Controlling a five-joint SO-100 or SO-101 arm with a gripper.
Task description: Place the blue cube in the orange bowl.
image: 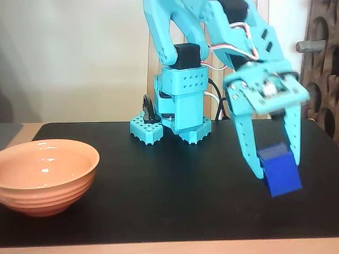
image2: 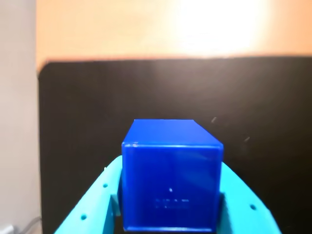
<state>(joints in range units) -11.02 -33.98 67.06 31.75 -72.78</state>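
Turquoise perforated arm point(image: 183, 90), black servos point(image: 186, 55)

place: home room | cues: wooden table point(image: 175, 247), black mat point(image: 175, 196), curtain point(image: 69, 58)

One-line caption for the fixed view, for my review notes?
Pincer holds the blue cube above the black mat, far right of the empty orange bowl.

Turquoise arm point(image: 212, 32) bent over at right of the fixed view — jaws downward, clamped on the blue cube point(image: 279, 169).
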